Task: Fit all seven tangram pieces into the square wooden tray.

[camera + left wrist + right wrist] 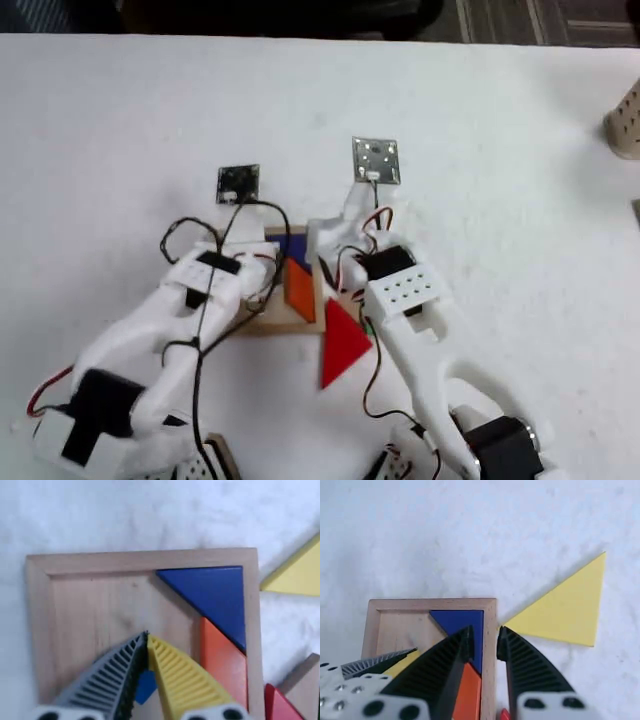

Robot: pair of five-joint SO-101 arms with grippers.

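tray (145,560): centre; blue triangle (212,592), orange piece (222,660) seated right.
loose: red triangle (343,340) near-right, yellow triangle (565,612) far-right.
left gripper (146,636): fingers closed, empty, over tray.
right gripper (484,632): slightly parted, empty, astride right wall.
step: mid-fill; next probably grab yellow.

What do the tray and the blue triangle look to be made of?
Tray: bare pale wood, matte, with faint grain lines along the rim and floor. Blue triangle: probably painted wood, with an even, solid, low-sheen colour; plastic can't be excluded.
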